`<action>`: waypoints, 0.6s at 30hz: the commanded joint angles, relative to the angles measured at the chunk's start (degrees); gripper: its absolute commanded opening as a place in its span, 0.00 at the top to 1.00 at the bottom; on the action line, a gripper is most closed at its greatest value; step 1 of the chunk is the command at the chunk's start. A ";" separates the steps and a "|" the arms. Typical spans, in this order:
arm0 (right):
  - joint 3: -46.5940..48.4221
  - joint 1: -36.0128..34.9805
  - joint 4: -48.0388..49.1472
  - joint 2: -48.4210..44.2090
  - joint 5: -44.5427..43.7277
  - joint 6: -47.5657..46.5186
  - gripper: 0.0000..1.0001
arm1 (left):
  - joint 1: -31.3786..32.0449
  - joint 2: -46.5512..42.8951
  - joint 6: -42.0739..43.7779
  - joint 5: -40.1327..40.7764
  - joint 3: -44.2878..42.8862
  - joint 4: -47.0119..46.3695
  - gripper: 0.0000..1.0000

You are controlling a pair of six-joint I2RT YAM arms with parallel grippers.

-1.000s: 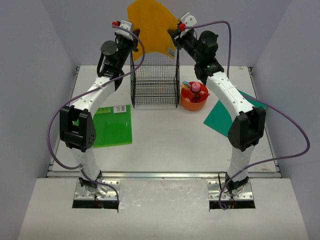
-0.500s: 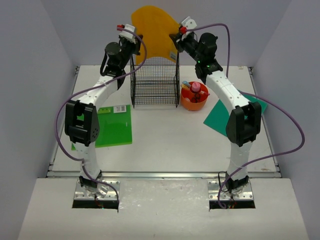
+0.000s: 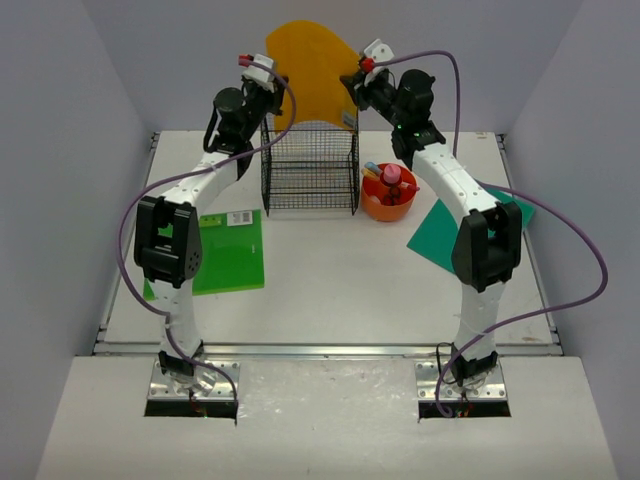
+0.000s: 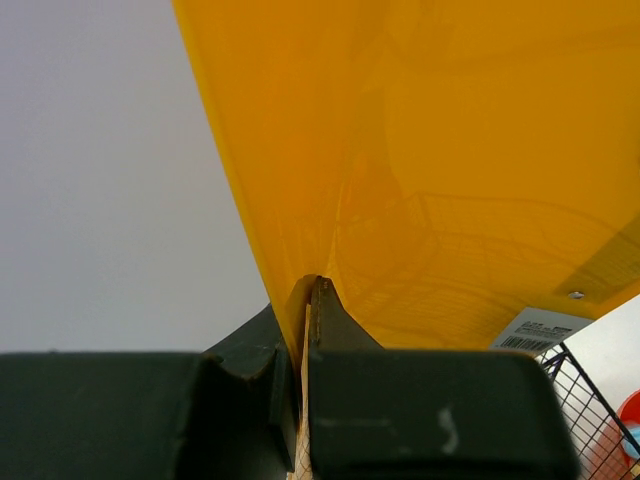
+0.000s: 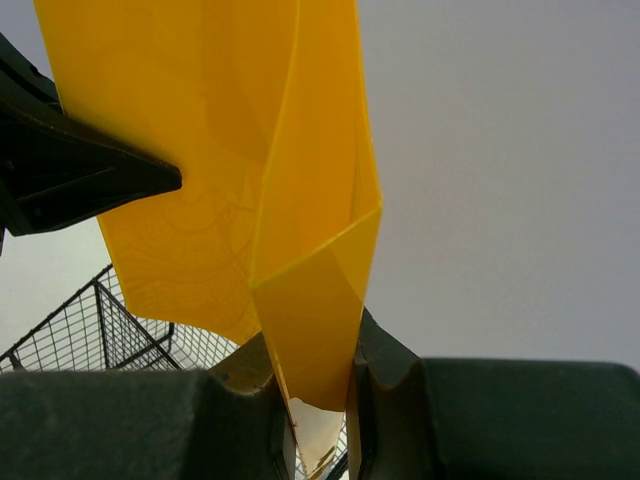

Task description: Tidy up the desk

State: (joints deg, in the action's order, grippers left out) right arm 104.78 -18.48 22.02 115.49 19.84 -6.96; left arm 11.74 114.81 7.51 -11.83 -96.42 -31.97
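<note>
As left pincer [image 4: 305, 292] pinches, glossy bowed orange folder [image 4: 450, 150]

Folder [image 4: 420, 150] runs off the top edge above left claw [image 4: 307, 300], and again above right claw [image 5: 315, 350]. Label [image 4: 537, 329] right of left claw: print unreadable. Rack [image 4: 592, 400] cropped there. Tray [image 3: 386, 211] contents below right claw too small.
</note>
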 commanded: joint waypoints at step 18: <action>3.52 0.91 2.68 4.38 2.24 0.92 0.98 | -3.39 4.65 2.53 8.60 0.48 1.79 0.89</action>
State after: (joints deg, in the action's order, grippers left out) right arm 104.79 -17.69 22.01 119.86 21.10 -5.50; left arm 10.84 118.31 7.67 -11.06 -95.88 -30.23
